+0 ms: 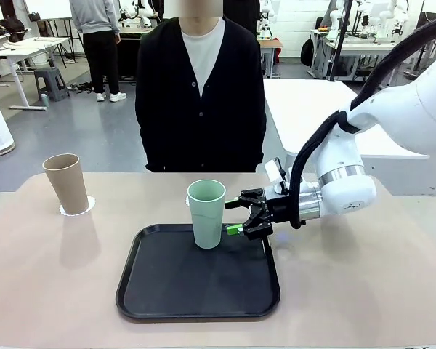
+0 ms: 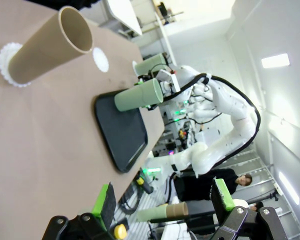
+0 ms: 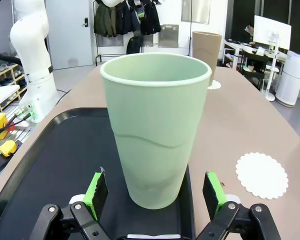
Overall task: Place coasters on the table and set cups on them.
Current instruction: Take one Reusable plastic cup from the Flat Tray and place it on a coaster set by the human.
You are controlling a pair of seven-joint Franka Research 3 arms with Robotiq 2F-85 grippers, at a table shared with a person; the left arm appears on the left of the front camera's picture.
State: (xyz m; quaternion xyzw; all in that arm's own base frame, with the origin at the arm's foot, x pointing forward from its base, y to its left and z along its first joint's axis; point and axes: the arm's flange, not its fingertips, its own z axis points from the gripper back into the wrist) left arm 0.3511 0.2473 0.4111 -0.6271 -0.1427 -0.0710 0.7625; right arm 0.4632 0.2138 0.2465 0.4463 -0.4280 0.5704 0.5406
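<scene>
front view: the right gripper [image 1: 241, 216], jaws spread wide and holding nothing, reaches in sideways toward a mint-green cup [image 1: 206, 214] standing upright at the back of a black tray [image 1: 198, 305], a person in a dark cardigan [image 1: 200, 94] standing at the far edge of the beige table [image 1: 363, 291]. the step in hand looks to be the pick-up of this cup; one green pad sits just beside its lower wall, and whether it touches cannot be told. from the right wrist camera the cup stands squarely between the two pads [image 3: 96, 189], with clear gaps on both sides. the next move calls for the jaws to close low on the tapered wall, then a lift clear of the tray's raised rim and a carry to the bare white coaster [image 3: 261, 175], a scalloped paper doily lying on the table just beside the tray. a tan-brown cup [image 1: 67, 183] already stands on its own coaster [image 1: 77, 209] at the robot's far left, so part of the job appears done. the green cup is matte, handleless, wider at the lip than the base, with a faint wavy line across its side. in the left wrist view, the left gripper [image 2: 166, 204] also stands open and empty, well away from the cups.
</scene>
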